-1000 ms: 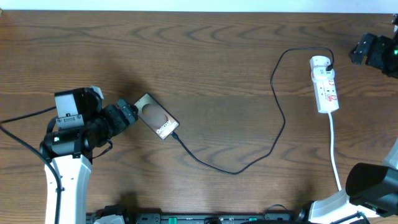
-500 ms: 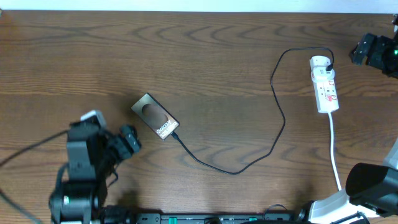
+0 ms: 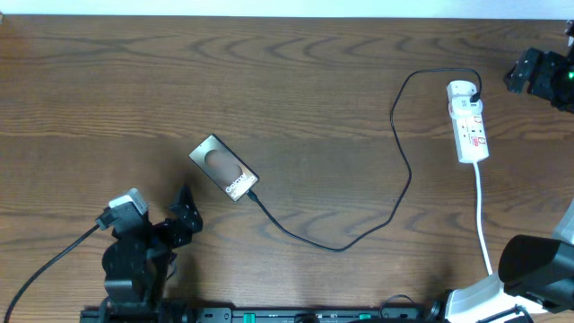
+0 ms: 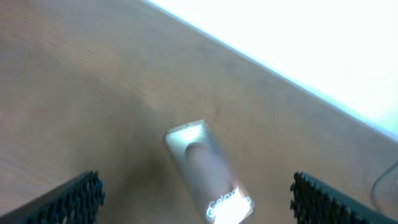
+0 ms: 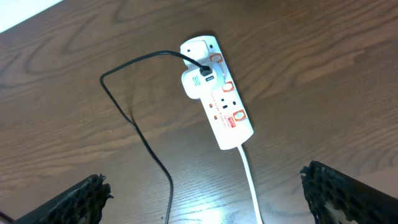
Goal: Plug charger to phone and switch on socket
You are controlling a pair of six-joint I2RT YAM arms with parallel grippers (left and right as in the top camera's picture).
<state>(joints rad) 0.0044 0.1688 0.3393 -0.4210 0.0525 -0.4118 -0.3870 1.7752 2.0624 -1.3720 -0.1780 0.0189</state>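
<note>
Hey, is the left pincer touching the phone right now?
Apart. The overhead view shows a strip of table between the left pincer and the phone; its open jaws hold nothing.

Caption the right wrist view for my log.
White socket on wood table, black charger plugged into its adapter, white cord trailing off.

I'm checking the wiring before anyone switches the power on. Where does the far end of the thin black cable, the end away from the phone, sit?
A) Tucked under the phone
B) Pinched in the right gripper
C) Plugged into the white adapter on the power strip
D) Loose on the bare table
C: in the right wrist view the black cable runs straight into the white adapter seated at one end of the power strip.
</note>
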